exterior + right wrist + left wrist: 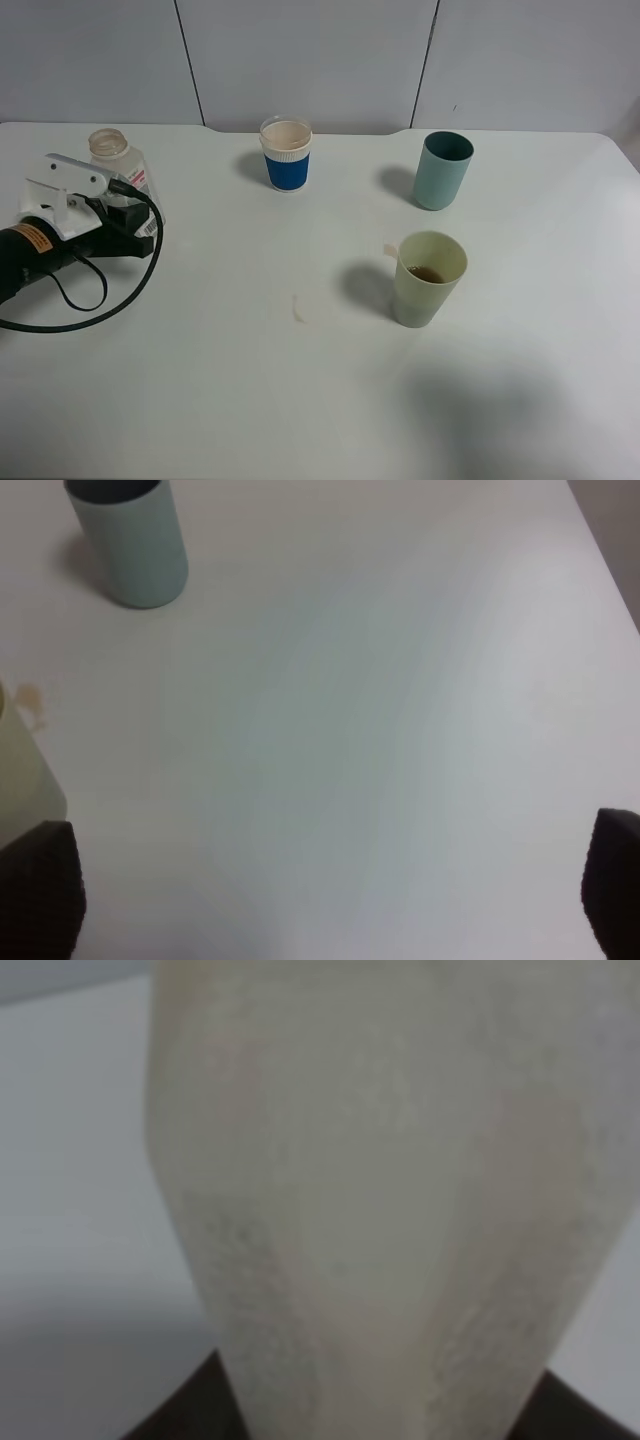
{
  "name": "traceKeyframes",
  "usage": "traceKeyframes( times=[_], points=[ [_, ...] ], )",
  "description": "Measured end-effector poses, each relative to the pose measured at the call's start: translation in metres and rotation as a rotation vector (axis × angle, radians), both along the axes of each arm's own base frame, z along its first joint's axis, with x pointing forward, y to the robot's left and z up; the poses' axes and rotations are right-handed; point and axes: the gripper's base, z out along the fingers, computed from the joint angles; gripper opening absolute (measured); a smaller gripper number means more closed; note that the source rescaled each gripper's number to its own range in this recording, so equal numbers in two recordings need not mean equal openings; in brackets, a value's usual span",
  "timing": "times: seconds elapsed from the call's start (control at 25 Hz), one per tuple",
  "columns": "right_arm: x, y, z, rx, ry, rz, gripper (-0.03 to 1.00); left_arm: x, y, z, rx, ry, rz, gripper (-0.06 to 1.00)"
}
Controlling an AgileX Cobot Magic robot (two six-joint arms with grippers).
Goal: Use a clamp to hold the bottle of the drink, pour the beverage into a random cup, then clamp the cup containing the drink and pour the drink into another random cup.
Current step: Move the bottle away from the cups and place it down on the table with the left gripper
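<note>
Now, beverage (428, 273) in yellow-green tumbler (424, 302).

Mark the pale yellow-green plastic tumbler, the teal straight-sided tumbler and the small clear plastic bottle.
pale yellow-green plastic tumbler (428, 292), exterior high view, outer wall.
teal straight-sided tumbler (438, 182), exterior high view, outer wall.
small clear plastic bottle (109, 148), exterior high view, wide neck.

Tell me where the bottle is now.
In the exterior high view the bottle stands at the far left of the table, held in the left gripper, with the blue-banded cup to its right.
</note>
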Motion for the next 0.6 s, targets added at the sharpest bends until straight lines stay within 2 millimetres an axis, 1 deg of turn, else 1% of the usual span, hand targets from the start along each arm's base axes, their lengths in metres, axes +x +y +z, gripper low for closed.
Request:
traceKeyframes(
  times=[0.4, 0.6],
  points=[
    [0.0, 0.0, 0.0, 0.0, 0.0, 0.0, 1.0, 0.003, -0.001, -0.014, -0.006, 0.02, -0.009, 0.01],
    [0.0, 0.0, 0.0, 0.0, 0.0, 0.0, 1.0, 0.004, -0.002, -0.015, -0.011, 0.01, -0.021, 0.01]
  ],
)
